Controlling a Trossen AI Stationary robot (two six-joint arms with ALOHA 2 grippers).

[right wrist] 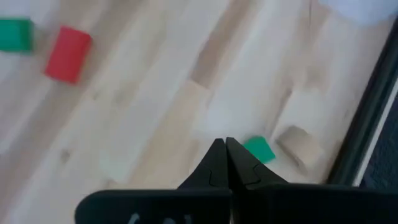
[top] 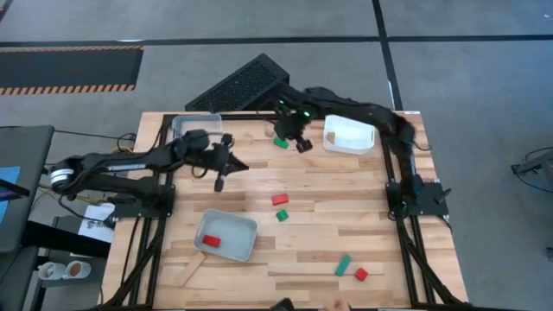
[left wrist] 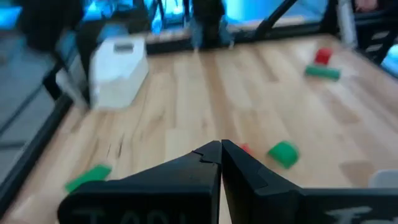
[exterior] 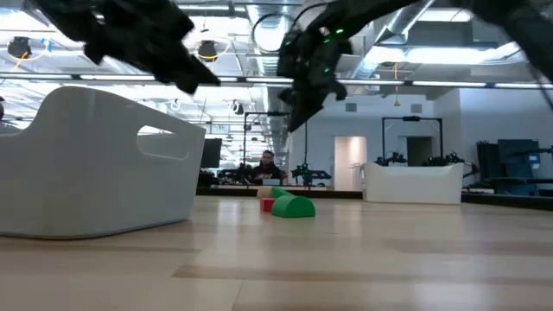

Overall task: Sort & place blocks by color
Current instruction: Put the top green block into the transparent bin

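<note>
The left gripper (top: pixel 219 184) is held above the tabletop (top: pixel 328 199) left of centre, its jaws pressed together with nothing between them, as seen in the left wrist view (left wrist: pixel 221 148); the right gripper (top: pixel 301 145) is poised over the far edge, beside the white tray (top: pixel 349 136), its jaws likewise closed and empty (right wrist: pixel 225 144); a green block (top: pixel 281 142) is seen just left of it, lying slightly askew to the board grain; near the centre a red block (top: pixel 280 199) is laid with its long axis across the tabletop, and a second green block (top: pixel 282 215) is set just before it; at the near right a green bar (top: pixel 343 264) is pointed diagonally, with a small red block (top: pixel 361 275) beside it; another red block (top: pixel 212 241) is lodged lengthwise in the grey tray (top: pixel 244 229); a plain wooden bar (top: pixel 193 269) is slanted at the near left.
</note>
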